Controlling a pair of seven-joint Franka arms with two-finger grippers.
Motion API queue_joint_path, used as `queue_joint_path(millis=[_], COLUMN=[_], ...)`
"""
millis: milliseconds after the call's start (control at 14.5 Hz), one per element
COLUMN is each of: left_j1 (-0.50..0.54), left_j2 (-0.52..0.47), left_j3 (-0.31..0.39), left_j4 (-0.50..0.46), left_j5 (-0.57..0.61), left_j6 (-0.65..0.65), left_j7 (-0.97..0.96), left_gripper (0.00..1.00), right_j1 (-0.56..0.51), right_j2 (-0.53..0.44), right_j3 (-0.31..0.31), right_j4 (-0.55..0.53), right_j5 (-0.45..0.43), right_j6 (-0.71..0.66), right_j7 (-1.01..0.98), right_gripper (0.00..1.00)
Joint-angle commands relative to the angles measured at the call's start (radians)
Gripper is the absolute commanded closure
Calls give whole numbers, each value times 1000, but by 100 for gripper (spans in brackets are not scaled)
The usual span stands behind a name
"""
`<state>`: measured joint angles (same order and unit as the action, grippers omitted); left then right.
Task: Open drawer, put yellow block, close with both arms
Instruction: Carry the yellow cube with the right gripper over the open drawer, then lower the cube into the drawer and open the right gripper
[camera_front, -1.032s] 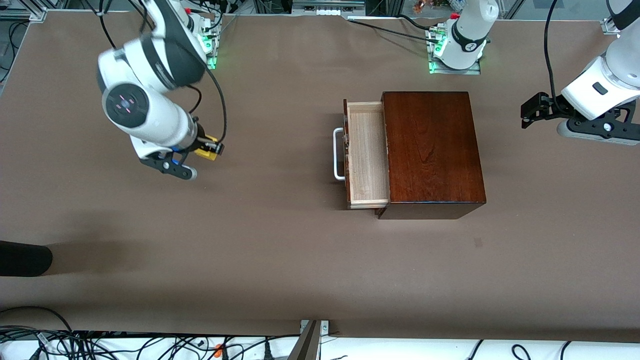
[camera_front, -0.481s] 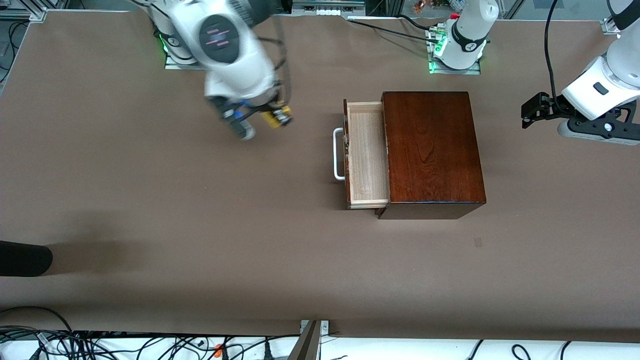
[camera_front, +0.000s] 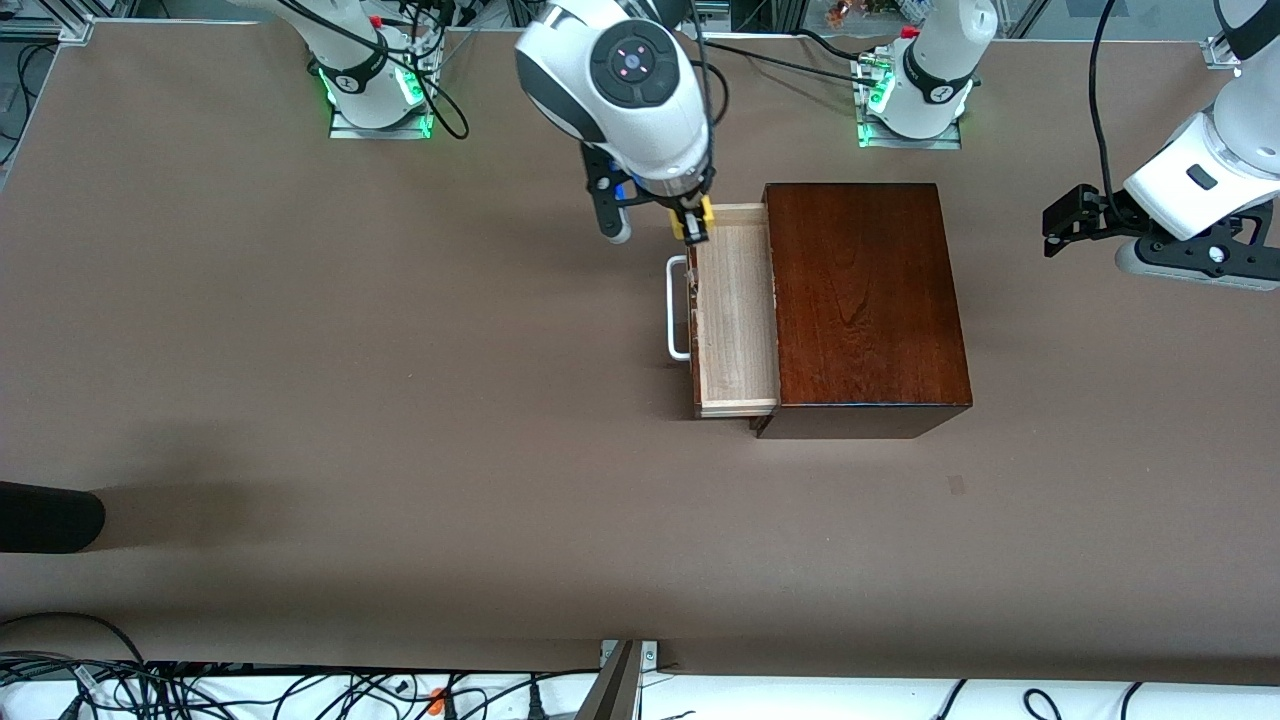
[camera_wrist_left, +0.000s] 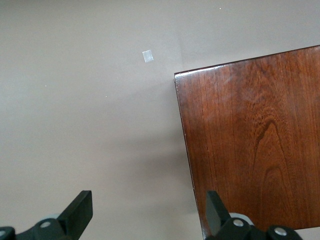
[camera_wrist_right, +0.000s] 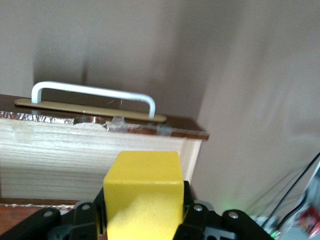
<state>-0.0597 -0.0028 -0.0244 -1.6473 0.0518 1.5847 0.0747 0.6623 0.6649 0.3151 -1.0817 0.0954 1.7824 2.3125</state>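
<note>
The drawer (camera_front: 738, 310) stands pulled out of the dark mahogany box (camera_front: 865, 300), its pale-wood tray showing and its white bar handle (camera_front: 677, 307) toward the right arm's end. My right gripper (camera_front: 692, 228) is shut on the yellow block (camera_front: 693, 217) and holds it over the drawer's corner farthest from the front camera. In the right wrist view the yellow block (camera_wrist_right: 142, 192) fills the jaws, with the drawer (camera_wrist_right: 95, 152) and its handle (camera_wrist_right: 92, 92) below. My left gripper (camera_front: 1062, 222) is open and waits past the box at the left arm's end, and the box (camera_wrist_left: 255, 140) shows in its wrist view.
A small pale mark (camera_front: 956, 485) lies on the brown table nearer the front camera than the box. A dark object (camera_front: 45, 515) pokes in at the table edge by the right arm's end. Cables run along the front edge.
My right arm has swung from the right arm's end of the table across to the drawer, carrying the yellow block. The left arm and drawer have not moved.
</note>
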Motion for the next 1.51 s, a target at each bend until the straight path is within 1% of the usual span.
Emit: queue_joint_path(millis=[0,206,413,688,756,825,1032,1100,1169,1238,1307,1375,1444], left_j1=[6,6,6,4,6,6,6,6,6,6,4,4,6], left_j2=[-3,-3,-3,-3,-2,-3,-3,-2,-3,-2,-3,-2,-3], left_j3=[1,3,3,3,3,4,3,4,3,3,3,3,3], left_j4=[17,17,18,18,18,18,18,18,18,18,17,18,18], left_j5=[-29,-29,-29,-29,-30,-30,-30,-29,-30,-29,-29,-30,-29], left_j6=[-20,-22,-22,-20,-22,-22,-22,-22,-22,-22,-22,-22,-22], left_j7=[19,19,19,19,19,19,19,19,19,19,19,19,19], left_gripper=[0,0,0,0,0,0,0,0,0,0,0,0,0], right_j1=[30,48,63,89,88,88,80,70,50,30,-7,-36,-67], right_j2=[70,128,179,234,234,234,214,205,168,142,96,55,17], right_j3=[-8,-13,-33,-56,-57,-59,-59,-53,-51,-50,-50,-50,-53], right_j4=[60,60,59,55,54,54,55,66,95,109,115,115,115], right_j5=[-5,-38,-74,-97,-95,-97,-91,-83,-69,-45,-28,-25,-14], right_j6=[58,121,170,227,229,230,197,146,102,45,-6,-55,-116], right_j7=[119,128,130,130,130,130,127,127,125,119,99,34,-72], right_gripper=[100,100,100,100,58,1,0,0,0,0,0,0,0])
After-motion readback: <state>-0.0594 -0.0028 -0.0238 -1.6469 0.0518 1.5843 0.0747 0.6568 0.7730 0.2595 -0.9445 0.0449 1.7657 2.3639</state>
